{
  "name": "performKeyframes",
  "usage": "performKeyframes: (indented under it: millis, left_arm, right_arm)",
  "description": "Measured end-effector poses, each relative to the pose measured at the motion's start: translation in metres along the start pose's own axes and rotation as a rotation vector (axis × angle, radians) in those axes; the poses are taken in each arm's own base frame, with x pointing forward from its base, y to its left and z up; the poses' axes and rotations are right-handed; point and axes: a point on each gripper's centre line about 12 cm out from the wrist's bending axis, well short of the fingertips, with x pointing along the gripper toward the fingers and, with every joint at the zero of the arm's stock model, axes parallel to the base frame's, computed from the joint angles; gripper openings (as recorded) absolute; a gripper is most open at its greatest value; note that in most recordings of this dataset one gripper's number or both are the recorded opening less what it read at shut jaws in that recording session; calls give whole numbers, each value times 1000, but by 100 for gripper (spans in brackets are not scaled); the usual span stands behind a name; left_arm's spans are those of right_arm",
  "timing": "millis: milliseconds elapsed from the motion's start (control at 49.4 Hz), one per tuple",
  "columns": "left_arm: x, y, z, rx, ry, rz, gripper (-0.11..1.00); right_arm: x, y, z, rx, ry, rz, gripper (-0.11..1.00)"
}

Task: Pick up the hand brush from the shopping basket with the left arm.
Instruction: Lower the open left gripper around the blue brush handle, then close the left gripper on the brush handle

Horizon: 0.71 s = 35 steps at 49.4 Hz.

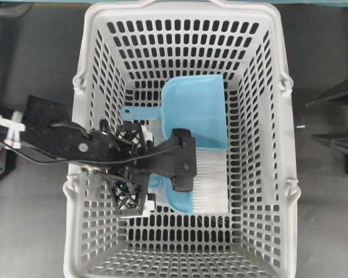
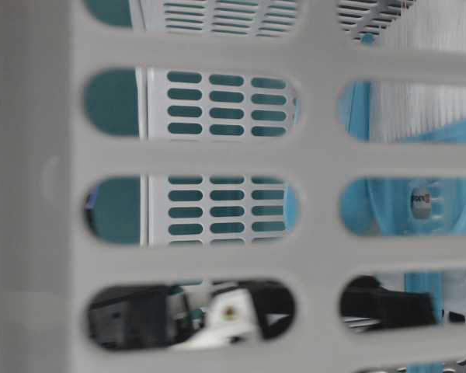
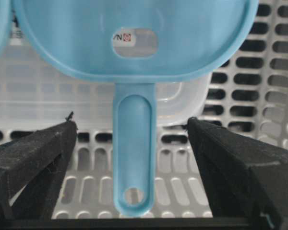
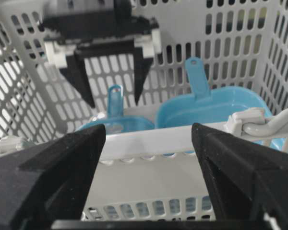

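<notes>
- Brush (image 1: pixel 207 184): lies on the basket (image 1: pixel 278 116) floor beside the dustpan (image 1: pixel 197 110); white bristles away from the left claw, thin handle (image 3: pixel 134 148) toward it.
- Left claw (image 3: pixel 132 158): wide open, holding nothing, handle centred between its jaws.
- Right claw (image 4: pixel 149 177): wide open, empty, outside the basket wall.
- Step, as judged: lower straight, keep the handle centred, close near its middle, clear of the dustpan; lift level.
</notes>
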Motion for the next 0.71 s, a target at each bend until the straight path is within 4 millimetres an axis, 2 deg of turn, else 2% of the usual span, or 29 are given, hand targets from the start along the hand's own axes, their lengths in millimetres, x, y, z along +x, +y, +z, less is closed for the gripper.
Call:
performKeyframes:
  millis: [709]
  left_arm:
    - [13, 3, -17, 8, 72, 16, 90]
  right_arm:
    - [-1, 0, -2, 0, -5, 0, 70]
